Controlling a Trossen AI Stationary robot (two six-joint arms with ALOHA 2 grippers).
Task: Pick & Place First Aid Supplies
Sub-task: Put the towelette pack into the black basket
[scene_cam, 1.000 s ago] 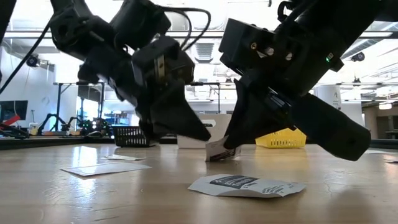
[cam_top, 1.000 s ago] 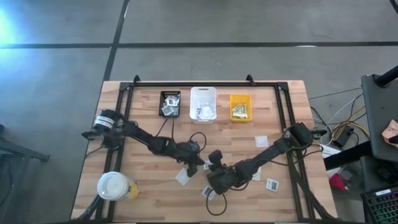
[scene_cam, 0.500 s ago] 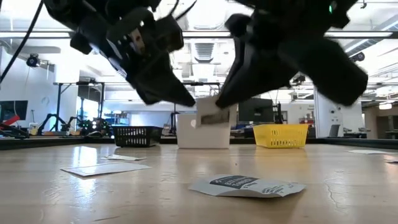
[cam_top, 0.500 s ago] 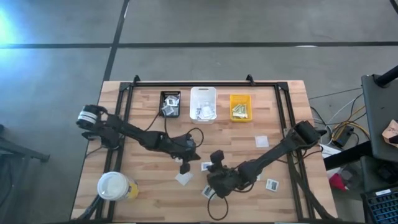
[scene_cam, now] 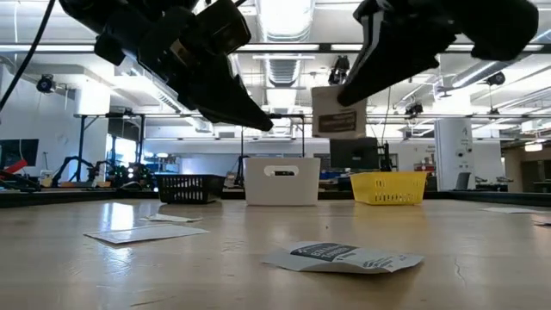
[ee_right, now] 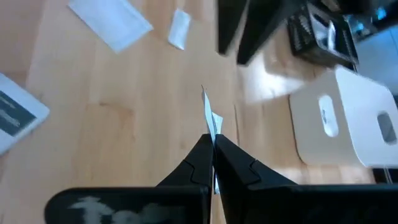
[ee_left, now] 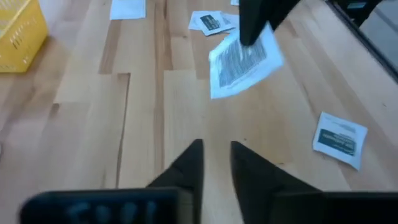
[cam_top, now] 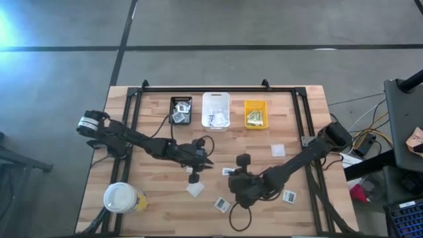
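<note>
The right hand pinched a packet edge-up above the counter, the white bin lying beyond it, while the empty left hand, slightly parted, hovered just beside.

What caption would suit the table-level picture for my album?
Right claw lifts a small white paper packet with dark print above the wooden table; left claw hangs empty beside it.
</note>
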